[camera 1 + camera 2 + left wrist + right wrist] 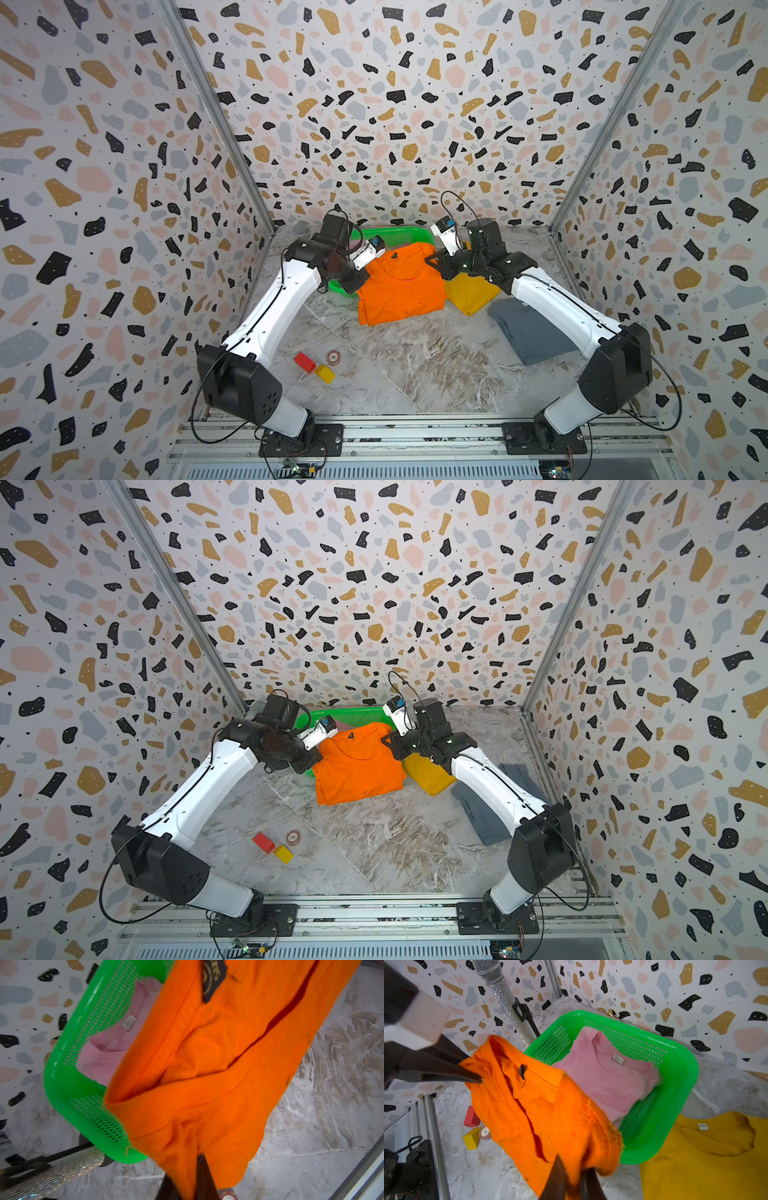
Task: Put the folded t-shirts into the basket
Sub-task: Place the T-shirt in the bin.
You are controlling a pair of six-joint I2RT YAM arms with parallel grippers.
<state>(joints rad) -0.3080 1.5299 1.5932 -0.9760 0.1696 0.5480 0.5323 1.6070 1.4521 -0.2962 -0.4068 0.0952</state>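
Note:
Both grippers hold the orange t-shirt (399, 286) (357, 766) up in front of the green basket (395, 232) (679, 1084). My left gripper (188, 1169) (360, 286) is shut on its left edge. My right gripper (573, 1172) (436, 261) is shut on its right edge. The cloth sags between them, and its far part overlaps the basket's near rim (68, 1084). A pink t-shirt (608, 1076) (108, 1043) lies folded inside the basket. The yellow t-shirt (469, 295) (706, 1157) lies on the table right of the basket. The grey-blue t-shirt (528, 332) (482, 816) lies further right, partly under the right arm.
A glittery microphone (301, 228) (500, 991) on a black stand sits at the back left beside the basket. A red block (304, 361), a yellow block (324, 373) and a poker chip (333, 356) lie near the left arm. Patterned walls enclose three sides.

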